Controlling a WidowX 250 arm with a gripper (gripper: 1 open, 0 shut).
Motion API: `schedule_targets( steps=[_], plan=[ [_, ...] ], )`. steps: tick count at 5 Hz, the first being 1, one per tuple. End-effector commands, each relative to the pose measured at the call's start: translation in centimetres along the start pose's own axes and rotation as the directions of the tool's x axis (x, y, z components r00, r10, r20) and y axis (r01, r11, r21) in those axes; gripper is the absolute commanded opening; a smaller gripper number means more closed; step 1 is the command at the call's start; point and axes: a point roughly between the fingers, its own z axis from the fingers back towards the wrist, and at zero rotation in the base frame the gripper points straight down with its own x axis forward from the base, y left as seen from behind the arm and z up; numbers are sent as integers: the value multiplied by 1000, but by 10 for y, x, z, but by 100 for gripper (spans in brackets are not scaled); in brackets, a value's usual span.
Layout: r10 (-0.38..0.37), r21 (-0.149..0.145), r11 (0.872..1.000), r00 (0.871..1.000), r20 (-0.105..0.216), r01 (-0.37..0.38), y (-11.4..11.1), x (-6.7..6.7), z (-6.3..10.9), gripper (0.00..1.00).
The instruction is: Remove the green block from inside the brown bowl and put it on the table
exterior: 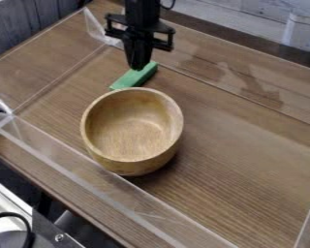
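Observation:
The green block (131, 78) lies flat on the table (242, 136), just beyond the far rim of the brown bowl (129, 161). Nothing shows inside the bowl. My gripper (140, 64) points straight down over the block's far end, and its black fingers are pressed together, shut. The block's far tip shows just right of the fingertips, but I cannot tell whether they touch it.
Low clear plastic walls (42, 145) run along the table's left and front edges, with another wall at the back left. A pale object (309, 44) stands at the far right, outside the walls. Bare tabletop stretches to the right of the bowl.

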Motion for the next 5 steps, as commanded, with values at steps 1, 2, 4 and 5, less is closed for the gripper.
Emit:
schedule_targets(
  steps=[1,2,4,5],
  plan=[
    [0,-21,1000,997,74,1,8,16,13,0],
    [3,-48,999,997,81,1,15,15,-7,0],
    [7,-98,995,996,94,2,25,12,-43,0],
    [-2,-91,996,993,117,13,27,13,-45,0]
  ],
)
